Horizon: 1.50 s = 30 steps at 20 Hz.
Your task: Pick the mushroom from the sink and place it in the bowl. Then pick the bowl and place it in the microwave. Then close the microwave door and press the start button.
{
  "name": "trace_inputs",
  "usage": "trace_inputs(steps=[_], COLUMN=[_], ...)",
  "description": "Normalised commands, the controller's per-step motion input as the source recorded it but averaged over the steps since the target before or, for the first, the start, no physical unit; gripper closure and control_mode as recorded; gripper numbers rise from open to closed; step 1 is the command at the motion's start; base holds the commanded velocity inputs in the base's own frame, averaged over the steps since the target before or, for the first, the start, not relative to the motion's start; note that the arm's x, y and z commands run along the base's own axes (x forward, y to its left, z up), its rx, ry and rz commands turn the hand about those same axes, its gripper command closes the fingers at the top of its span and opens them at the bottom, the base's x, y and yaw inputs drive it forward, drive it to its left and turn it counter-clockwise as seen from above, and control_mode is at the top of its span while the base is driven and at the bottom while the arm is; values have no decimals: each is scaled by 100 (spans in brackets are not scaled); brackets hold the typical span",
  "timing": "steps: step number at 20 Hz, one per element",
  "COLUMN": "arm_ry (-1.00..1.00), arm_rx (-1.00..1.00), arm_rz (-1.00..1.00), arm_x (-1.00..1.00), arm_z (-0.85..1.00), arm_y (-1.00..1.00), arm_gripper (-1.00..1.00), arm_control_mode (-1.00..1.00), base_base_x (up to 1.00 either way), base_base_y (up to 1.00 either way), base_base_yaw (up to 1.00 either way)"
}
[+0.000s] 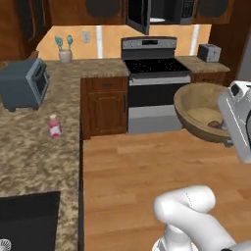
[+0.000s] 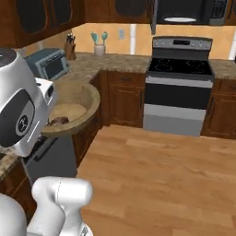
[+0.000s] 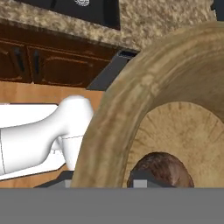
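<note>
Mushroom (image 3: 162,168) in bowl (image 1: 200,110), bowl above floor (image 1: 127,166), microwave (image 1: 164,12) above stove (image 1: 156,66)

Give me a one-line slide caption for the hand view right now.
Pincer carrying the wooden bowl by its rim, the mushroom resting inside.

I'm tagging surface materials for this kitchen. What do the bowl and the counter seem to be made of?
The bowl looks like light-brown wood with a matte finish: streaky grain runs along its wall, and radial lines mark its inside. The counter looks like polished speckled stone, perhaps granite, going by its mottled tan-and-brown pattern; being rendered, neither is certain.
</note>
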Motion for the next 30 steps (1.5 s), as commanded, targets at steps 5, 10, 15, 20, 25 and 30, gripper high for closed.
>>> trace_inputs(steps=[5,10,15,20,25,30], arm_ry=[0,0,0,0,0,0], arm_rx=[0,0,0,0,0,0], arm_rz=[0,0,0,0,0,0], arm_x=[0,0,0,0,0,0], arm_z=[0,0,0,0,0,0], arm_y=[0,0,0,0,0,0], arm_gripper=[100,100,100,100,100,100], arm_control_mode=[100,100,100,100,100,100], base_base_x=[10,68,100,100,80,74], base_base_y=[-94,-84,-66,-72,-90,-69], base_base_yaw=[-36,-6,18,50,54,28])
